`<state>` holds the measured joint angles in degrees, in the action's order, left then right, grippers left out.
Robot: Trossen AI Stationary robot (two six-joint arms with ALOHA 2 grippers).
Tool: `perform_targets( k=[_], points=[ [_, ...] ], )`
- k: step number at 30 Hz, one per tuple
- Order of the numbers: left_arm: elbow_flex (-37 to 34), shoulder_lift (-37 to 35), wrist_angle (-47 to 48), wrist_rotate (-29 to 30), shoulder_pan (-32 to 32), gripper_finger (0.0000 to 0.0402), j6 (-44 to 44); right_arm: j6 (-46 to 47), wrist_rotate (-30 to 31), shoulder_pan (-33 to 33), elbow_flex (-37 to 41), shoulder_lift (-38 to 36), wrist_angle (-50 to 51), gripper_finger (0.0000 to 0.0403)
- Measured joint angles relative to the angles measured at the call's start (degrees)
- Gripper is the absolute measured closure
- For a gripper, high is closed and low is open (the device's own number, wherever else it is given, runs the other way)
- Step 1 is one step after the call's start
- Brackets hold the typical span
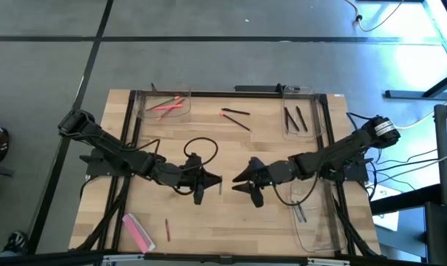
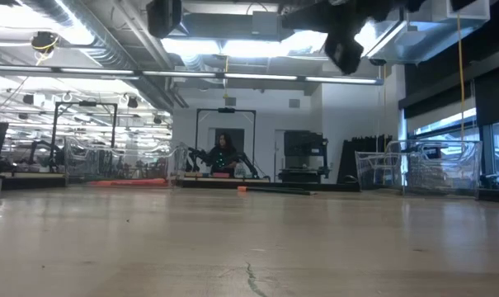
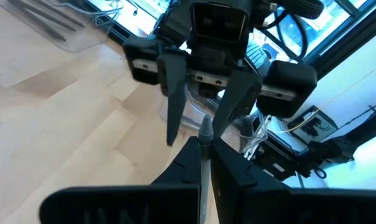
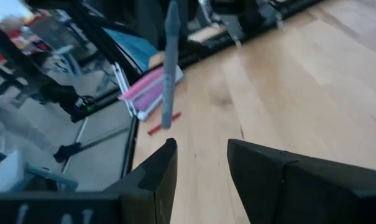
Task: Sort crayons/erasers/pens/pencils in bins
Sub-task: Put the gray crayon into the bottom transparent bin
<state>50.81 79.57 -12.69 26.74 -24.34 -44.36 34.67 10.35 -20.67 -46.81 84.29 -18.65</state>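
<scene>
While a grey pencil [image 3: 204, 134] stands clamped upright in the closed left gripper [image 1: 208, 181] at mid-table, the right gripper [image 1: 241, 182] faces it just beside, jaws spread, empty; bins [image 1: 166, 105] sit along the table edges

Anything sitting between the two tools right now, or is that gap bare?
Only a grey pencil between the left tool and right tool, per the high view. The left holds it in front of the open right one.

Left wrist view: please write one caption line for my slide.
Left pincer shut on a grey pencil, facing the open right pincer above the wooden table.
</scene>
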Motion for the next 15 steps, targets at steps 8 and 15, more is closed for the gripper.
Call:
perform_targets(
  k=[8, 15],
  points=[
    [0.00, 0.00, 0.10, 0.67, 0.00, 0.0395, 0.02, -2.39, -3.31, 3.04, 0.69, 4.06, -7.43, 0.0260],
    [0.00, 0.00, 0.71, 1.13, 0.00, 0.0395, 0.13, -2.12, -7.25, 4.76, 0.51, 7.19, -13.25, 0.0260]
  ],
)
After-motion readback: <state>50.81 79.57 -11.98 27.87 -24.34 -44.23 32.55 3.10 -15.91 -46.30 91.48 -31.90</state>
